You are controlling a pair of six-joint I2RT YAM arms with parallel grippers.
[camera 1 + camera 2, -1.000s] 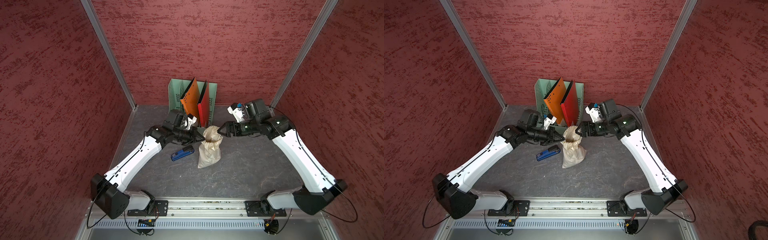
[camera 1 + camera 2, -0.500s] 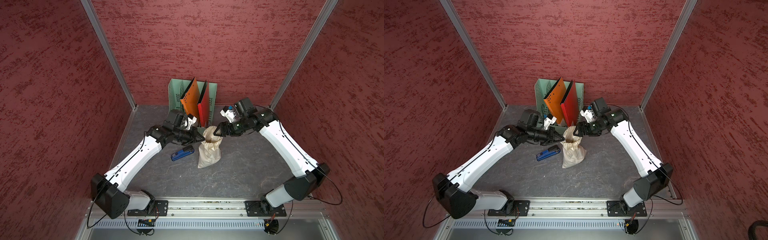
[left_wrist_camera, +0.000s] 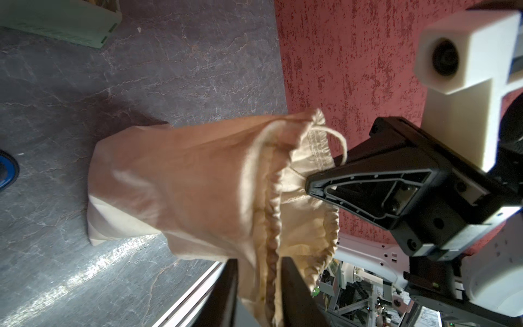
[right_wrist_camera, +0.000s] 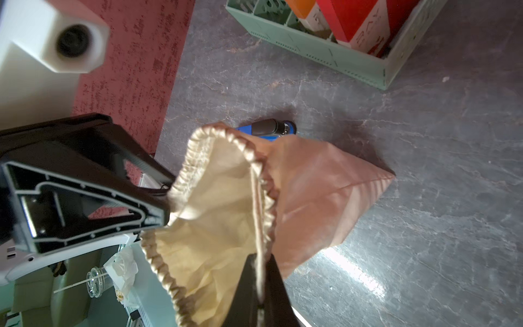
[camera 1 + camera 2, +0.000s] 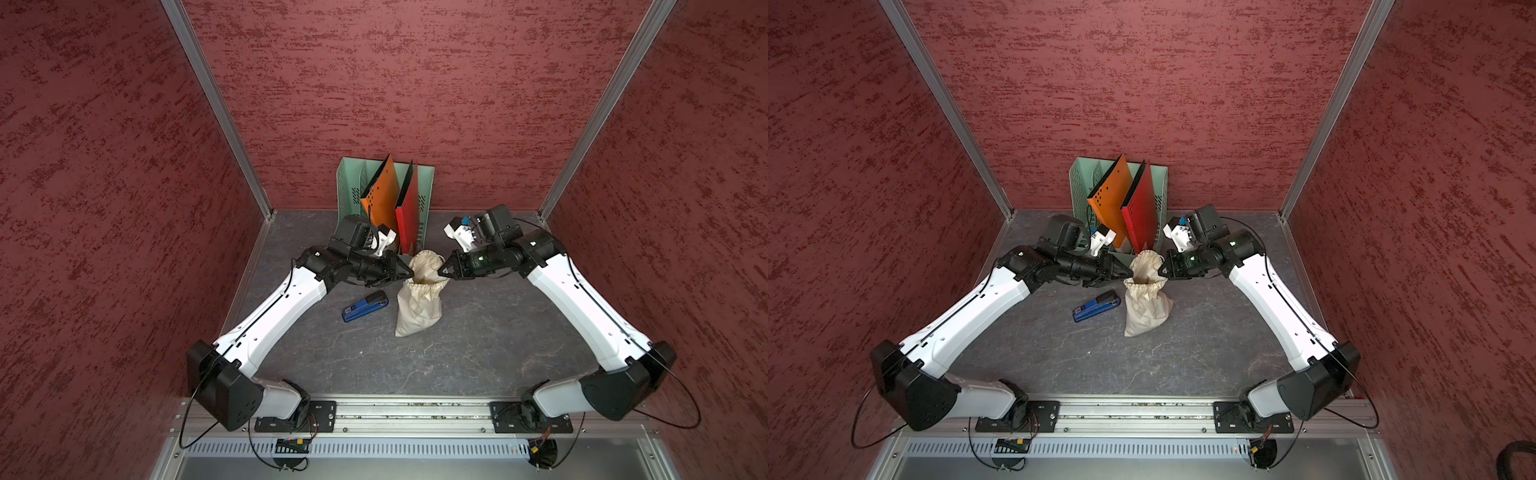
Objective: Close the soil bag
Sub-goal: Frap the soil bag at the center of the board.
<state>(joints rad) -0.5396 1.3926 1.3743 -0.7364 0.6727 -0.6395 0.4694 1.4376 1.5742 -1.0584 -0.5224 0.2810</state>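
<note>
The soil bag (image 5: 417,307) (image 5: 1146,309), a cream cloth drawstring sack, stands on the grey floor with its mouth open and pulled up between my two grippers. My left gripper (image 5: 409,272) (image 5: 1128,274) is at the rim's left side. In the left wrist view its jaws (image 3: 259,262) stand apart with the gathered rim of the soil bag (image 3: 184,184) between them. My right gripper (image 5: 444,271) (image 5: 1165,270) is at the rim's right side. In the right wrist view it (image 4: 259,256) is shut on the rim of the soil bag (image 4: 311,192). A cord loop (image 3: 336,138) hangs by it.
A blue stapler (image 5: 365,306) (image 5: 1096,305) lies just left of the bag. A green file rack (image 5: 347,183) (image 5: 1079,183) with an orange folder (image 5: 380,195) and a red folder (image 5: 409,203) stands behind it against the back wall. Red walls enclose three sides.
My right gripper has moved in to the bag's rim and shut on it. My left gripper's jaws, shut on the rim before, have parted. The bag has stayed in place.
</note>
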